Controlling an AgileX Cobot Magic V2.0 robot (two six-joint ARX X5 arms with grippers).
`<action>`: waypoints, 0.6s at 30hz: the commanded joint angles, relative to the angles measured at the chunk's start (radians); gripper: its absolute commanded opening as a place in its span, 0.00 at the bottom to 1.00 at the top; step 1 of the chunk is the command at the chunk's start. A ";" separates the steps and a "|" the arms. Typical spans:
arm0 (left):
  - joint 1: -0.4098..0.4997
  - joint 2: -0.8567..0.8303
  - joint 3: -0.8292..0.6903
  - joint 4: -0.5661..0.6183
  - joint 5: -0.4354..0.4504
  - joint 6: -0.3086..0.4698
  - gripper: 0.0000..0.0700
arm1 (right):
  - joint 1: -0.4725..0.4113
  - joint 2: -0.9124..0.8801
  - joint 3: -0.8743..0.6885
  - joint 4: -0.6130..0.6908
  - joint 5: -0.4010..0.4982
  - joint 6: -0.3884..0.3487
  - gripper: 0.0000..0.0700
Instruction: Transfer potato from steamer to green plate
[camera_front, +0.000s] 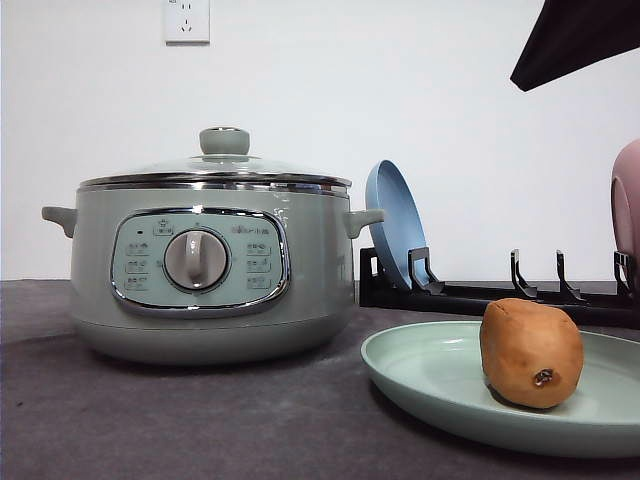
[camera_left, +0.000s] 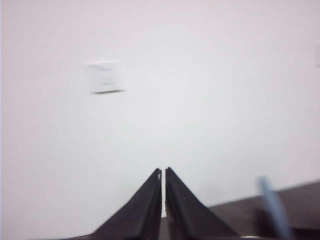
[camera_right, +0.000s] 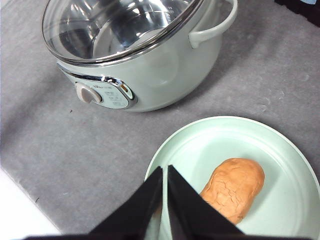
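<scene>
Grey table (camera_front: 180, 420), white wall behind. Potato (camera_front: 531, 352) lies on green plate (camera_front: 430, 375), right of the lidded steamer (camera_front: 210, 270). Right tool (camera_right: 165, 172) clenched, empty, above the plate's near rim. Left tool (camera_left: 163, 175) clenched, empty, facing the wall.

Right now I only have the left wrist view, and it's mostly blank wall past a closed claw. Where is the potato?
Observer: The potato lies on the green plate, to the right of the steamer in the front view.
Reviewer: Is the steamer covered?
Observer: Yes, the glass lid sits on it.
Reviewer: And the other claw?
Observer: The right claw is shut and holds nothing. Its wrist view looks down past it at the plate's rim, with the potato just beside it.
</scene>
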 joint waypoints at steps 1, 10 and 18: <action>0.019 -0.057 -0.094 0.014 -0.043 0.021 0.00 | 0.006 0.006 0.013 0.010 0.000 -0.008 0.00; 0.079 -0.314 -0.460 0.024 -0.142 0.017 0.00 | 0.006 0.006 0.013 0.011 0.000 -0.008 0.00; 0.080 -0.425 -0.680 0.026 -0.144 0.014 0.00 | 0.006 0.006 0.013 0.010 0.000 -0.008 0.00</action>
